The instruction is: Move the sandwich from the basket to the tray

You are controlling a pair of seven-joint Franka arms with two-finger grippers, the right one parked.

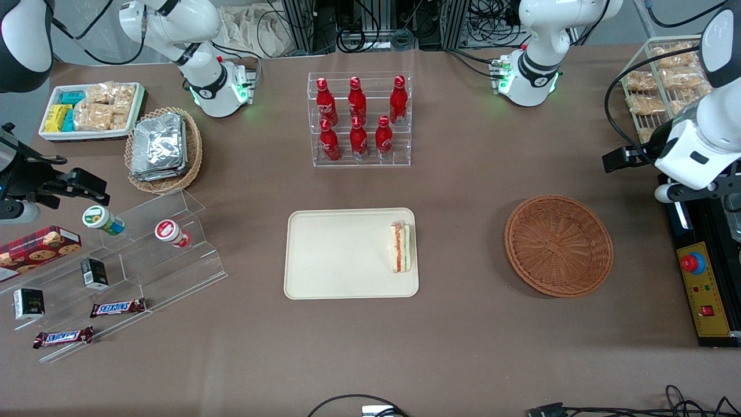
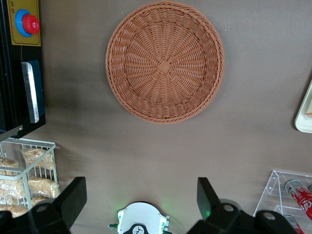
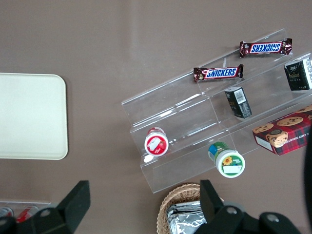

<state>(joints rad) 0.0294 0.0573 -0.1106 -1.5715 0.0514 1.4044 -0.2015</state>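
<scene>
The sandwich, a pale wedge with red and green layers, lies on the cream tray at the tray's edge nearest the basket. The round reddish-brown wicker basket holds nothing; the left wrist view looks straight down into the same basket, with a corner of the tray also showing. My left gripper hangs above the table at the working arm's end, off to the side of the basket and a little farther from the front camera. It is open, with nothing between its fingers.
A clear rack of red bottles stands farther back than the tray. Acrylic shelves with snacks, a tan basket of foil packets and a white snack tray sit toward the parked arm's end. A wire rack of packets and a control box flank the basket.
</scene>
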